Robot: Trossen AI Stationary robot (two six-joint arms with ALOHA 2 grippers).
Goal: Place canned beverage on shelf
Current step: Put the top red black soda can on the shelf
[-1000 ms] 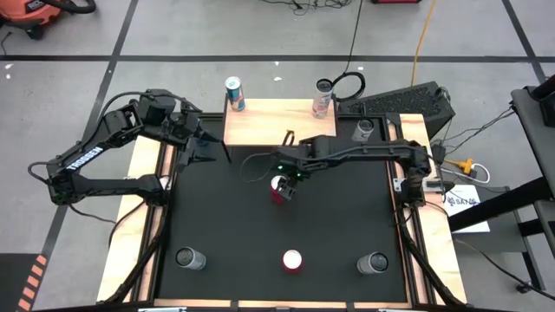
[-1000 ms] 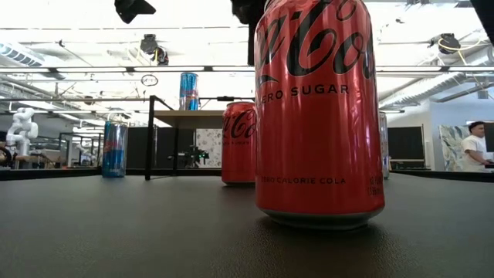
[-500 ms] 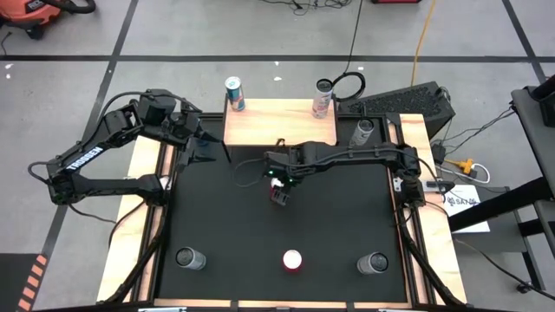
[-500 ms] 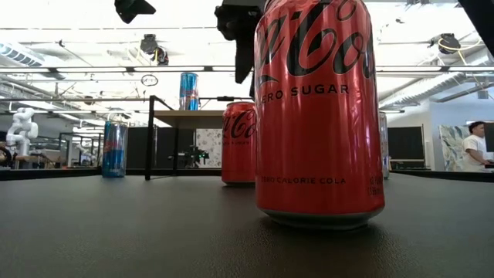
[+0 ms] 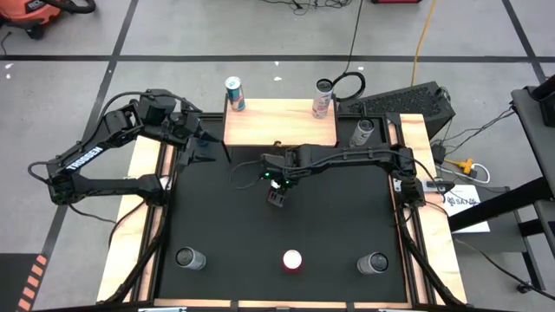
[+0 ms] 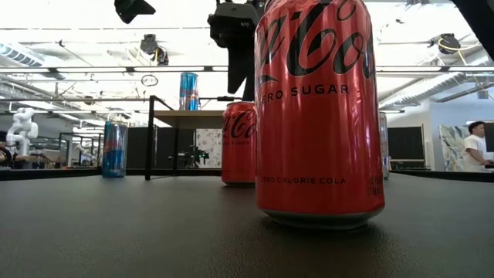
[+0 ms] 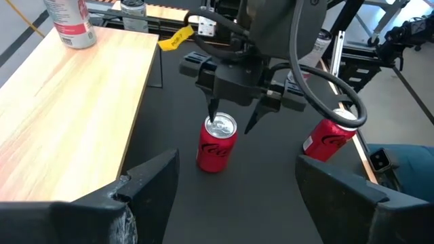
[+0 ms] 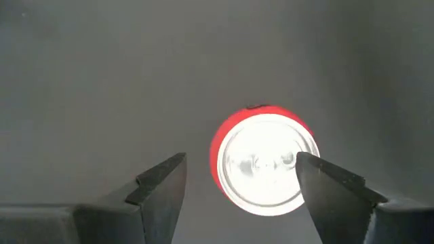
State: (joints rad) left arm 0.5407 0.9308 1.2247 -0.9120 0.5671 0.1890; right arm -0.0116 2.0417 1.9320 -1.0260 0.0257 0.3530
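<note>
Red cola can [image 7: 217,144] stands upright on the black worktop [image 5: 217,217] below the right pincer [image 7: 232,119], open and empty; next, descend, clamp, lift to the light-wood shelf [image 5: 279,123].

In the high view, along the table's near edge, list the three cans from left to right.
Grey-topped can → red can with white top → grey-topped can.

The nearest red aluminium cola can [image 6: 319,112] carries black script and black lettering, like the second red cola can [image 7: 217,143] with its silver top on the matte black tabletop [image 5: 217,217]. A blue-and-silver slim can [image 5: 234,93] and a white can with red print [image 5: 323,97] stand on the pale light-wood shelf [image 5: 279,123].
</note>
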